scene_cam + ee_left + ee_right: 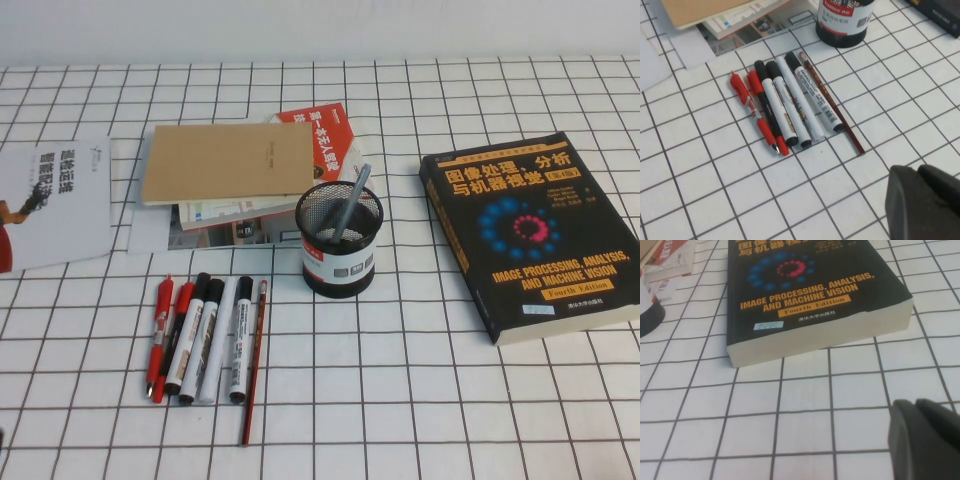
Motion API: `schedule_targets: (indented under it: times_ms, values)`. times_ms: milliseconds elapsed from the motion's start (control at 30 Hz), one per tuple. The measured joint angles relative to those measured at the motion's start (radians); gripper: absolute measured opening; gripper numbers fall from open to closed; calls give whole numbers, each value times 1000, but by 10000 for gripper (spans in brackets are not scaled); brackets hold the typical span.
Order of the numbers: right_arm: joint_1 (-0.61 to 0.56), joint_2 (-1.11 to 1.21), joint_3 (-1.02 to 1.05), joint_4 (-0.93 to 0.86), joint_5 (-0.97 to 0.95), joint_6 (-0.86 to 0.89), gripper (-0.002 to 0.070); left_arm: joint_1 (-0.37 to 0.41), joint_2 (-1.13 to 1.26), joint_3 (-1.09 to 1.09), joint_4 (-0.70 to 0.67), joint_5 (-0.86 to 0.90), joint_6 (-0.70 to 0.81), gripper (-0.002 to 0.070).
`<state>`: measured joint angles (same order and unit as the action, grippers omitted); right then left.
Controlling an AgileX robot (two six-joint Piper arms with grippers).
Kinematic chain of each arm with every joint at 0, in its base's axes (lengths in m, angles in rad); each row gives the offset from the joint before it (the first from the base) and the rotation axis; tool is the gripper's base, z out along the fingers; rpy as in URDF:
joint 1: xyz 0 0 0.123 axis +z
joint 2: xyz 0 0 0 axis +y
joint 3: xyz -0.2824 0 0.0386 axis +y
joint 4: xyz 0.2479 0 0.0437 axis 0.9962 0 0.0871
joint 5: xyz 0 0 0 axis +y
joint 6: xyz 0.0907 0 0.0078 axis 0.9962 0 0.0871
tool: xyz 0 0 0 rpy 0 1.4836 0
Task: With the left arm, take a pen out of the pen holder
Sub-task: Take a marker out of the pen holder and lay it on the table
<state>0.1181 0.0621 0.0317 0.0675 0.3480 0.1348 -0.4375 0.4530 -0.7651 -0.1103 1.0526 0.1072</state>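
A black mesh pen holder (340, 240) stands mid-table with one grey pen (352, 198) leaning in it. To its left, several pens and markers (205, 335) lie side by side on the grid-patterned table. Neither arm appears in the high view. In the left wrist view my left gripper (917, 170) hovers above the table on the near side of the row of pens (785, 107), well short of the pen holder (845, 22). Its fingers are shut with nothing between them. My right gripper (915, 402) is shut and empty, above bare table near the black book's corner.
A thick black textbook (530, 235) lies right of the holder, seen also in the right wrist view as the black textbook (805, 290). A brown notebook (230, 165) tops a stack of books behind the holder. A white leaflet (50, 200) lies at the far left.
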Motion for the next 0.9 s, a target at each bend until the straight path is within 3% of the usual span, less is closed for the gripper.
schedule_targets:
  times_ms: [167,400,500,633,767,900]
  values:
    - [0,0,0,0,0,0,-16,0,-197,45,-8,41,-6,0]
    - [0,0,0,0,0,0,-16,-1,-290,91,82,0,-26,0]
    - [0,0,0,0,0,0,-16,-1,-320,180,133,-134,-32,0]
    - [0,0,0,0,0,0,-16,23,-395,384,219,-443,-34,0]
    - [0,0,0,0,0,0,-16,89,-460,585,242,-684,-36,0]
    - [0,0,0,0,0,0,-16,188,-463,714,240,-761,-36,0]
